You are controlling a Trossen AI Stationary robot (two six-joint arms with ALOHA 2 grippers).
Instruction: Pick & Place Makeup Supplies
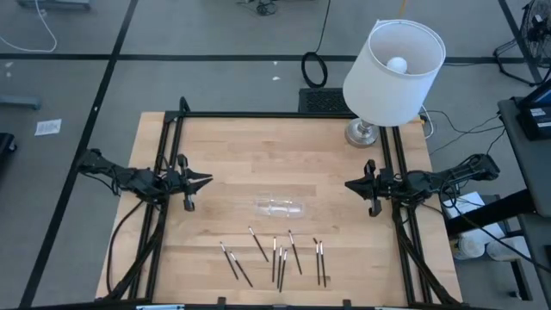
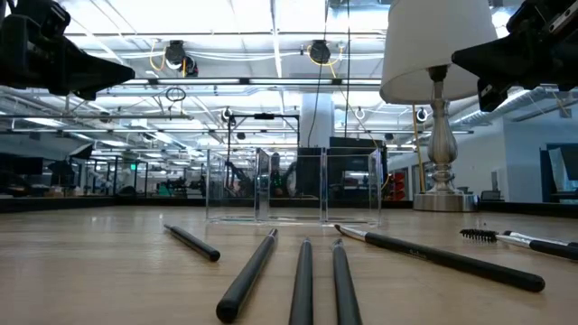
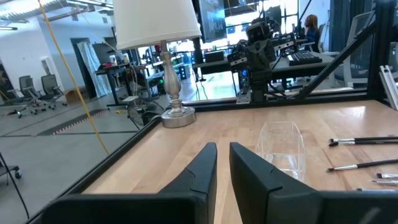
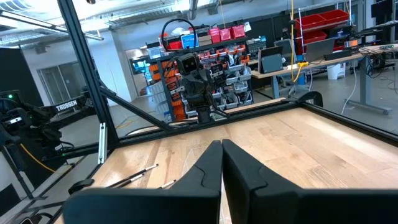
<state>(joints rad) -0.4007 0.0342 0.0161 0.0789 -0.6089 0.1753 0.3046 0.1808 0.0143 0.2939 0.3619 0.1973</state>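
Looking straight down, a pale wooden table point(image 1: 284, 168) with a black frame fills the middle of the overhead view. A lamp point(image 1: 392, 69) with a white shade and silvery base stands at the table's 1 o'clock corner. Two dark robot arms reach in from opposite sides. The left gripper point(image 1: 200, 181) hovers at 9 o'clock, its two fingers point(image 3: 202, 168) held slightly apart with a narrow gap and nothing between them. The right gripper point(image 1: 351, 184) hovers at 3 o'clock, its fingers pressed together and holding nothing.

A small clear plastic tray point(image 1: 281, 207) sits near the table's centre, between the two grippers and well apart from both.

The makeup supplies point(image 1: 275, 254) lie scattered in a loose row at 6 o'clock, near the front edge, just in front of the tray. They are about ten thin dark sticks with pale or silvery ends, mostly lying lengthwise towards the tray. From table height, one at the right end shows a bristly spiral brush tip point(image 2: 477, 235).

In the right wrist view, white lettering reading "TROSSEN" point(image 4: 67, 106) shows on dark equipment beyond the table.
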